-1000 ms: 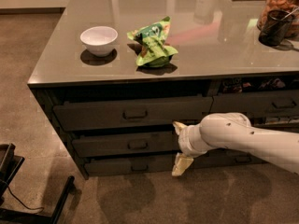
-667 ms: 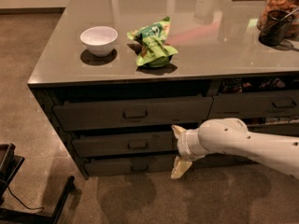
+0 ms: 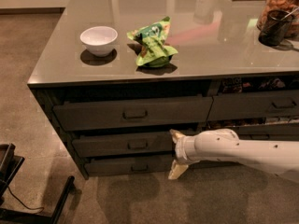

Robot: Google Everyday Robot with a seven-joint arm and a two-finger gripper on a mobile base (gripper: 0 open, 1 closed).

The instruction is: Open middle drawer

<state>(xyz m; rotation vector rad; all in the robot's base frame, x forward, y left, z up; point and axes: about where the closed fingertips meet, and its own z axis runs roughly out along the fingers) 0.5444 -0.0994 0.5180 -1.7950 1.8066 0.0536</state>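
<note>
The middle drawer (image 3: 107, 146) is a dark grey-brown front with a small loop handle (image 3: 137, 145) at its centre, between a taller top drawer (image 3: 93, 115) and a slimmer bottom drawer (image 3: 117, 166). It looks shut. My gripper (image 3: 176, 153) comes in from the right on a white arm, in front of the middle drawer's right end and to the right of its handle. It is open and empty. One fingertip (image 3: 175, 136) is up by the middle drawer's top edge, and the other (image 3: 177, 171) is down by the bottom drawer.
On the grey counter (image 3: 60, 71) stand a white bowl (image 3: 98, 39), a green snack bag (image 3: 152, 42) and a dark cup (image 3: 274, 28) at the far right. More drawers (image 3: 261, 107) are on the right. A black frame (image 3: 28, 204) stands on the floor at bottom left.
My gripper and arm have moved down and slightly left in front of the drawers. The drawers and counter objects have not moved.
</note>
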